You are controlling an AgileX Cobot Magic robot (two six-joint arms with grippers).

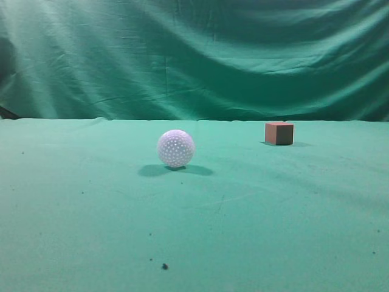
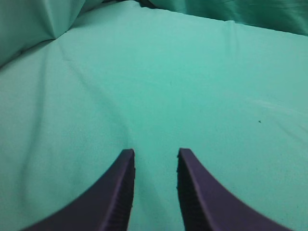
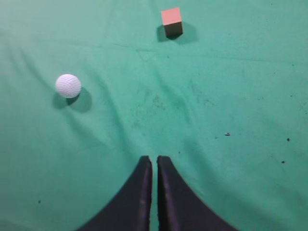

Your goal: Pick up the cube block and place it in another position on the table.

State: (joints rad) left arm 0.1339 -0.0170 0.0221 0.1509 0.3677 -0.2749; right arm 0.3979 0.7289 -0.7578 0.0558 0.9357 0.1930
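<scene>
The reddish-brown cube block (image 1: 279,132) stands on the green table (image 1: 255,231) at the far right. It also shows at the top of the right wrist view (image 3: 172,21). My right gripper (image 3: 154,159) is shut and empty, well short of the cube, with bare cloth between them. My left gripper (image 2: 155,153) is open and empty over bare green cloth; the cube does not show in that view. Neither gripper shows in the exterior view.
A white dimpled ball (image 1: 175,148) rests near the table's middle, left of the cube; it also shows in the right wrist view (image 3: 68,85). A green curtain (image 1: 194,55) hangs behind the table. A few dark specks (image 1: 164,266) lie on the cloth.
</scene>
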